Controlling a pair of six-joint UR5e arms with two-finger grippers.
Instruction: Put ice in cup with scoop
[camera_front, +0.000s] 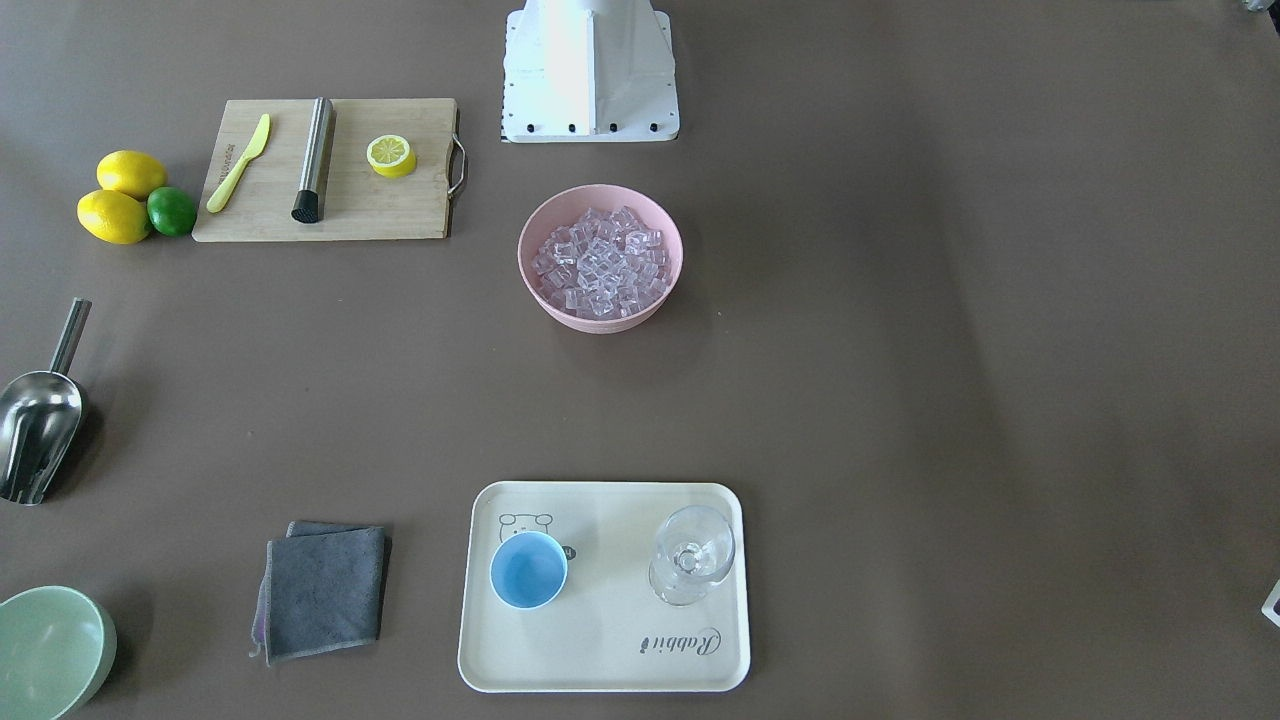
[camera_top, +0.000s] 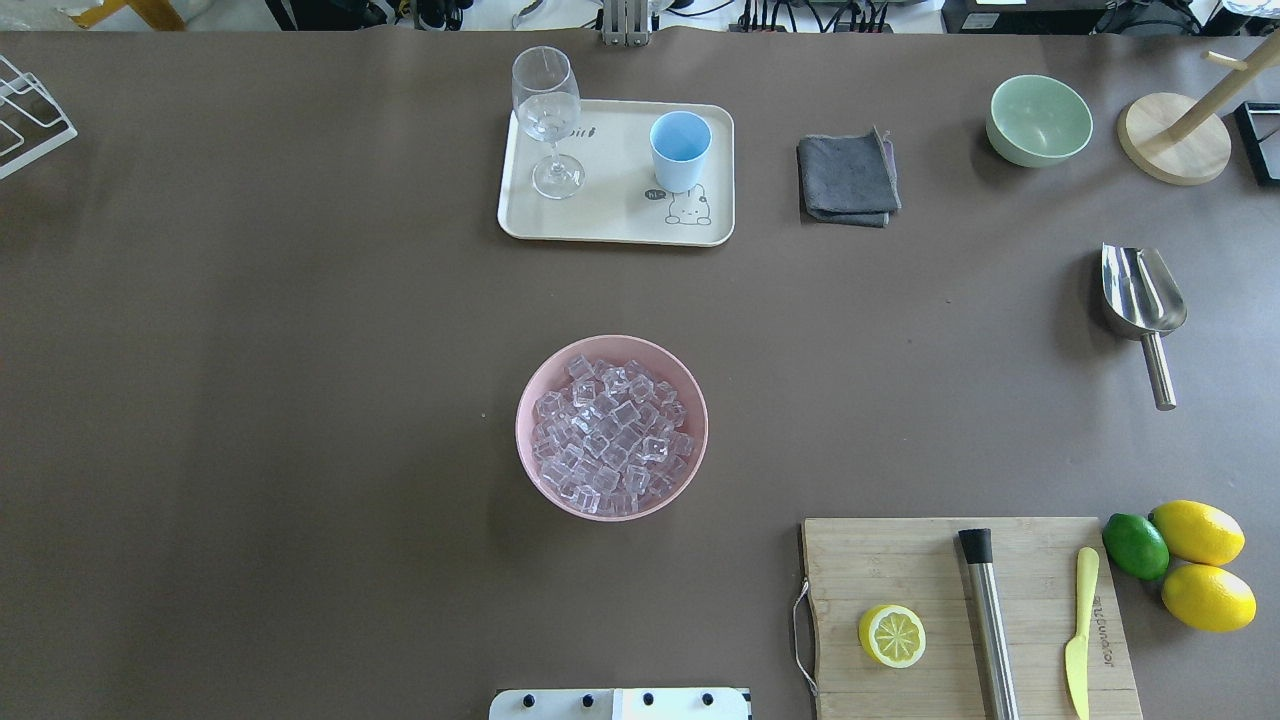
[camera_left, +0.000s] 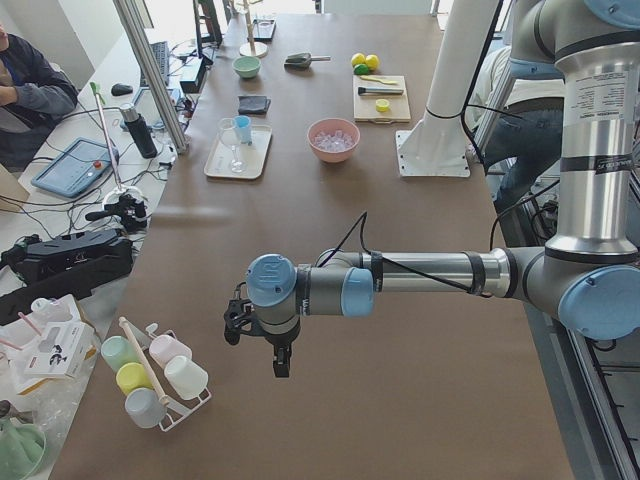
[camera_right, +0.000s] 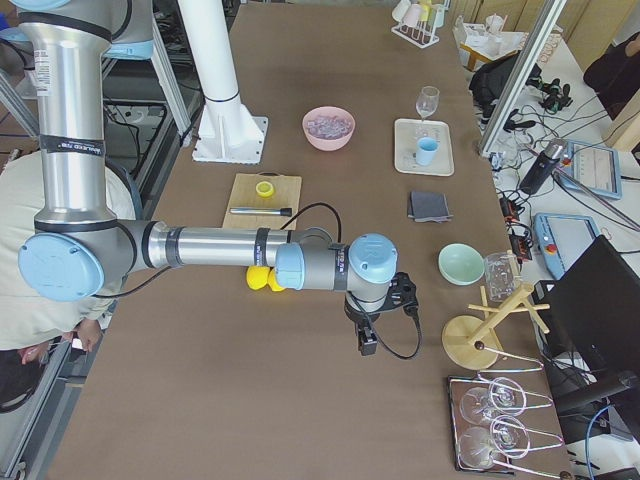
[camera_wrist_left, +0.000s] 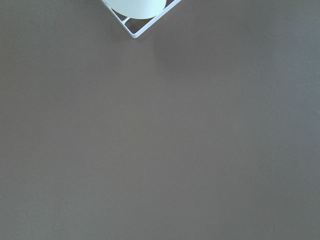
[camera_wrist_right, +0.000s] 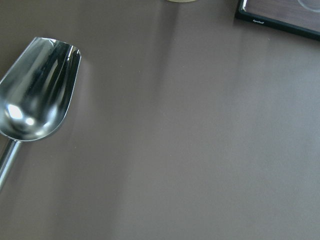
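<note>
The scoop (camera_top: 1140, 295) is not yet picked up.
It is best gripped at the handle; the right gripper (camera_right: 367, 343) seems empty, but its opening cannot be told.

Light was bright and even over the table (camera_top: 300, 350), and shadows were soft and faint; in the overhead view they fell just left of the scoop (camera_top: 1142, 295) and the green bowl (camera_top: 1035, 155). In the front view the robot's white base (camera_front: 590, 70) was blown out almost to featureless white, and a broad paler patch lay on the table's right half. In the right wrist view the scoop carried hard white glints and dark reflections, and pale upright streaks of light crossed the table.
</note>
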